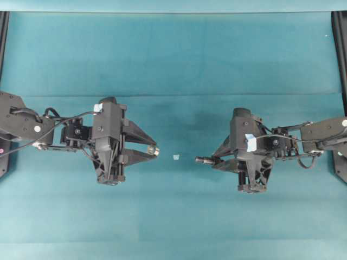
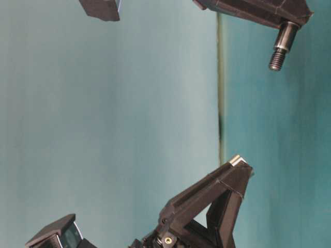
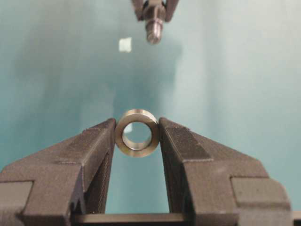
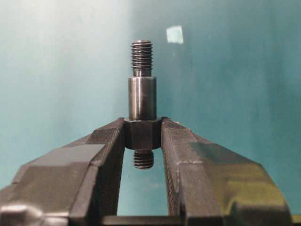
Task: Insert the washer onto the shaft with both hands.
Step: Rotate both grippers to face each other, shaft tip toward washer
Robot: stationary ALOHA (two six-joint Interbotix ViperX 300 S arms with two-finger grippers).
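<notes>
Two parts face each other, well apart: the washer (image 3: 137, 133) pinched in the left gripper (image 1: 154, 151), the shaft (image 4: 142, 101) clamped in the right gripper (image 1: 216, 160). Closing the gap well calls for centring bore on threaded tip first.

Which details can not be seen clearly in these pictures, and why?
- Overhead: the washer in the left gripper is too small to show its hole.
- Left wrist: the shaft is blurred; the right gripper is cut by the top edge.
- Right wrist: the fingers hide the shaft's gripped sides.
</notes>
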